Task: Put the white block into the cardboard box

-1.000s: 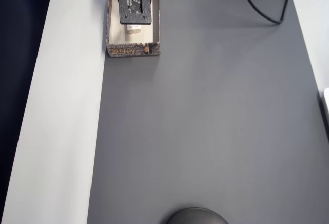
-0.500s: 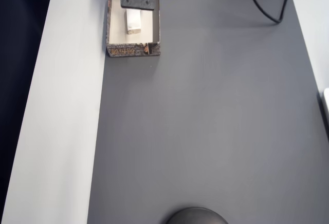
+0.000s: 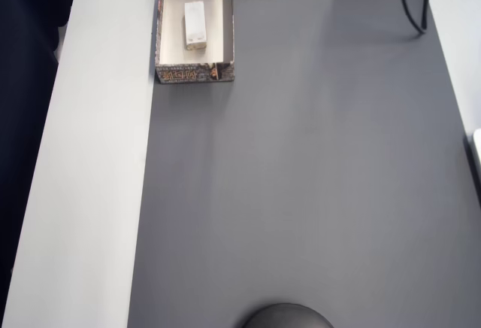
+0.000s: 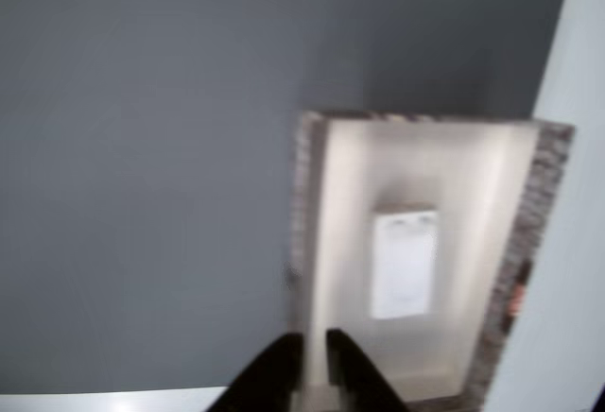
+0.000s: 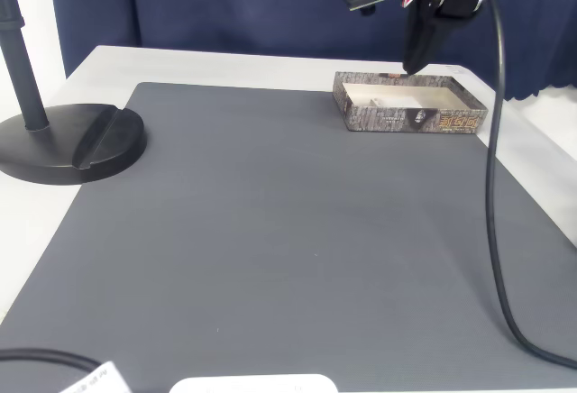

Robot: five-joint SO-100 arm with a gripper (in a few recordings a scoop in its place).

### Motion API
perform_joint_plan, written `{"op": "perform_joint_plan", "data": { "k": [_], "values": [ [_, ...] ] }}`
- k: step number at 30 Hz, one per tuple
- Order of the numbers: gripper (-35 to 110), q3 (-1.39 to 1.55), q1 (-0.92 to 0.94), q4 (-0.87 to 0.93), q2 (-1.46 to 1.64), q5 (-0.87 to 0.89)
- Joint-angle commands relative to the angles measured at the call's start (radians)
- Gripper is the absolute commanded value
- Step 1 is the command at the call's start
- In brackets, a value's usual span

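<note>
The white block [image 3: 195,25] lies flat on the cream floor of the cardboard box [image 3: 194,74], its long axis running along the box's length; in the overhead view that is up and down the picture. It sits about midway between the two long walls, touching neither, and well short of the patterned short wall with the notch. The wrist view shows the same: the white block [image 4: 405,263] lies lengthwise in the cardboard box [image 4: 302,223], with bare floor all round it.

The box stands at the edge of the dark grey mat [image 3: 316,177], where the mat meets the pale table [image 3: 98,162].

The gripper [image 4: 307,365] is above the box and holds nothing. In the wrist view its two dark fingertips [image 4: 271,374] stand close together with only a thin gap between them, just over the box's near wall and clear of the block. In the fixed view the gripper [image 5: 416,55] points down, its tip just above the box's far rim [image 5: 410,76].

A black cable [image 5: 494,186] hangs from the arm across the mat, and a round black stand base [image 5: 63,145] sits at the mat's left edge.
</note>
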Motion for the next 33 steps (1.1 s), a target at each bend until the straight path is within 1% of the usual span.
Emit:
{"op": "perform_joint_plan", "data": {
  "k": [1,4,10,12,14,16,19,21,24,28,33],
  "values": [
    [-2,0.097,-0.077,0.005,0.167,-0.091],
    [-2,0.187,-0.156,-0.015,0.232,-0.198],
    [-2,0.356,-0.379,-0.063,0.314,-0.433],
    [-2,0.426,-0.462,-0.120,0.330,-0.497],
    [-2,0.502,-0.532,-0.216,0.356,-0.569],
    [-2,0.554,-0.603,-0.295,0.387,-0.604],
    [-2,0.621,-0.689,-0.362,0.416,-0.712],
    [-2,0.683,-0.739,-0.442,0.442,-0.716],
    [-2,0.773,-0.804,-0.505,0.480,-0.785],
    [-2,0.873,-0.876,-0.540,0.518,-0.802],
    [-2,1.019,-0.950,-0.569,0.600,-0.919]
  ]
}}
